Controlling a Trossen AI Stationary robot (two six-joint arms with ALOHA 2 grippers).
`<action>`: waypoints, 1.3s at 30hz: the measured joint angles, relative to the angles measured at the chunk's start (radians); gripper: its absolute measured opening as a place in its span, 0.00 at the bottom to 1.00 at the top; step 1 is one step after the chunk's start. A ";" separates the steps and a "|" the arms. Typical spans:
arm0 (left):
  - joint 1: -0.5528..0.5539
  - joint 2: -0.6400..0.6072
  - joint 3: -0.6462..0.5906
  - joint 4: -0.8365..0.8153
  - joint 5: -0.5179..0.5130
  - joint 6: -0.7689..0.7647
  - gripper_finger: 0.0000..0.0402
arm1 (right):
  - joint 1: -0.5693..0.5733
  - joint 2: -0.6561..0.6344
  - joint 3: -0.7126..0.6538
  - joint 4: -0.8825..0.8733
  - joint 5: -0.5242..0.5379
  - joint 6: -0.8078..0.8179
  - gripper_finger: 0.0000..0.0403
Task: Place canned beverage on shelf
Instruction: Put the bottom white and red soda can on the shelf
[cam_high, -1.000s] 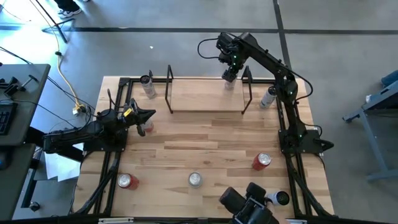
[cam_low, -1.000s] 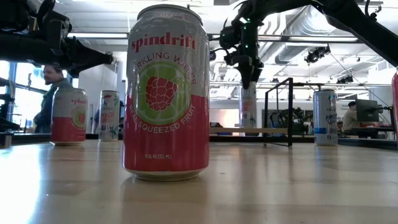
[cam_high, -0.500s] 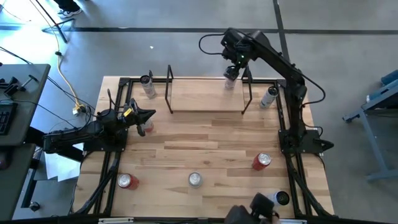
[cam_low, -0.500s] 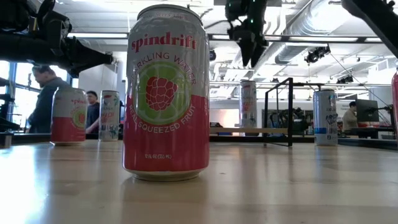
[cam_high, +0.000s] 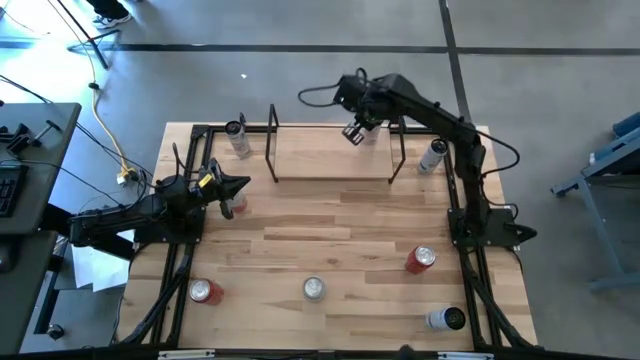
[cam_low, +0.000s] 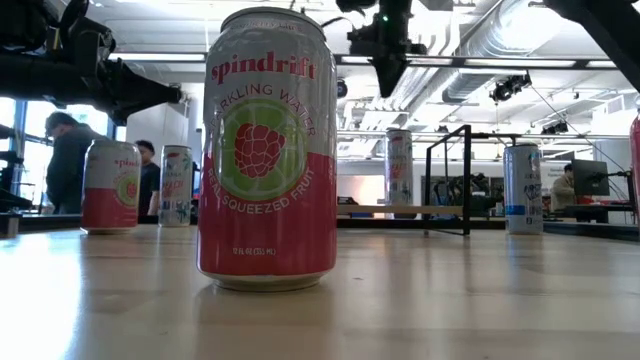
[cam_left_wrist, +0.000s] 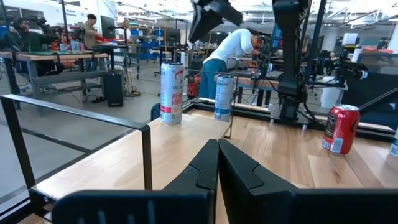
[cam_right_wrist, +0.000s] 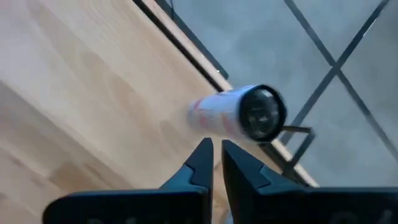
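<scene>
8 cans (cam_high: 314, 288), 1 shelf (cam_high: 320, 160)

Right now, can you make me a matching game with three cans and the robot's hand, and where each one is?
1. tall white-and-pink metal can
2. all-red metal can
3. white can with a dark end
4. right hand

A. standing upright in a corner of the wooden table
B. standing on the light-wood shelf
C. up in the air over the shelf
D. standing near the right arm's base

Pairs: 1-B, 2-D, 3-A, 4-C
</scene>
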 joint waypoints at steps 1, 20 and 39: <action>0.000 0.000 0.000 -0.001 0.000 -0.005 0.01 | 0.017 -0.002 -0.019 0.015 0.032 0.025 0.02; 0.000 0.000 0.000 -0.041 0.004 -0.069 0.01 | 0.110 -0.098 -0.867 1.020 0.300 0.265 0.00; 0.000 0.000 0.000 -0.039 -0.001 -0.059 0.01 | 0.072 -0.119 -0.924 0.807 0.423 0.445 0.00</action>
